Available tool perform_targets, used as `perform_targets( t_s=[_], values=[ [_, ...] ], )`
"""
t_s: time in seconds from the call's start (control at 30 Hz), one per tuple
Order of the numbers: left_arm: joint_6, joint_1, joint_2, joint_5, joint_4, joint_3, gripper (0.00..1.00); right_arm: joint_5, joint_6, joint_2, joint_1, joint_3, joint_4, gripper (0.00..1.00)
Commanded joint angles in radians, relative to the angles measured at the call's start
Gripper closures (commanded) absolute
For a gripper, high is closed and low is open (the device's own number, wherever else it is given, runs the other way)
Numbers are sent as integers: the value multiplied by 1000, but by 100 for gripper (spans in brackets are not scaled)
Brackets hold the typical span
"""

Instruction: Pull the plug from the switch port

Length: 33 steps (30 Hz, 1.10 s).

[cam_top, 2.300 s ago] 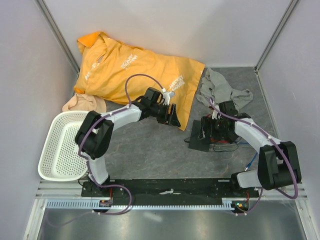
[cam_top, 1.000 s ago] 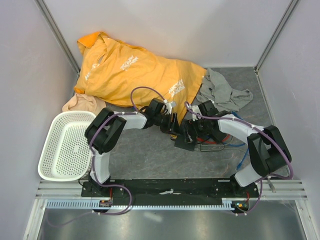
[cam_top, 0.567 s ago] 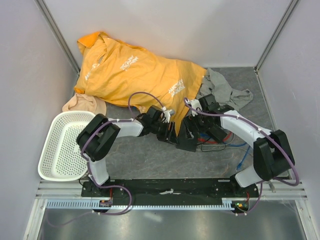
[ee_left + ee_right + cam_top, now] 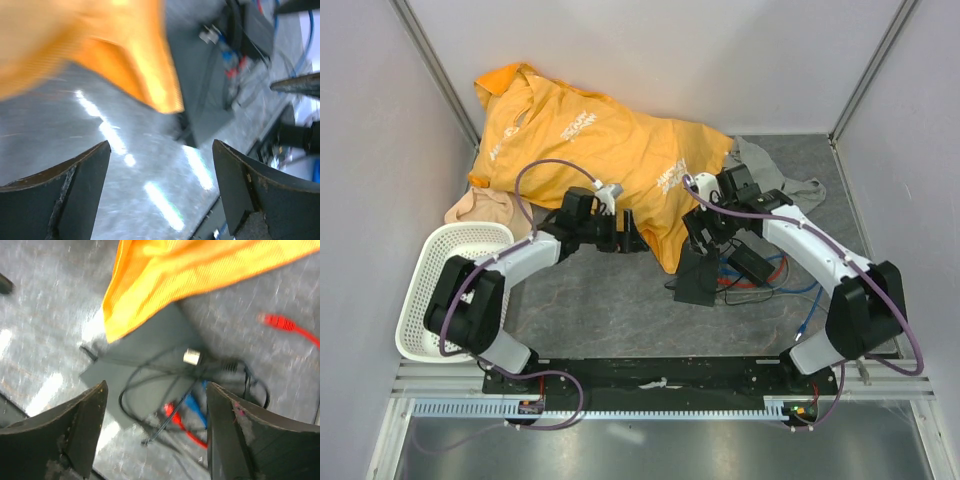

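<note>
Right tool (image 4: 156,385), released and empty, hovers over the black switch (image 4: 160,335) just 5 o'clock of the surface (image 4: 600,300) centre, likely to sight the plug, though tangled cables (image 4: 192,410) leave the switch port indistinct; left tool (image 4: 161,147), likewise released, stands clear at the switch's 10 o'clock.

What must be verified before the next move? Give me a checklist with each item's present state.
1. The left gripper is open and empty: ok.
2. The right gripper is open and empty: ok.
3. The switch is in the right wrist view: ok, it lies below the fingers.
4. The switch is free of cloth: not ok, a corner of the orange shirt lies over one edge.
5. The plug is seated in the port: cannot tell, since the cables tangle over the slab.
6. The switch is held steady for the pull: not ok, neither gripper holds it.
</note>
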Motion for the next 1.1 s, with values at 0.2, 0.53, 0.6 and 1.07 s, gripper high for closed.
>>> perform_targets(
  t_s=[0.2,0.53,0.6,1.07],
  values=[
    [38,87,243,224,11,149,32,-72,-58,162,33,150,87,36],
    [153,82,376,521,-61,262,39,-14,-51,162,114,46,155,51],
    [130,73,431,557,-55,275,39,25,-55,156,116,12,150,52],
    [155,12,544,584,-89,298,46,128,-133,192,114,-109,161,56]
  ],
)
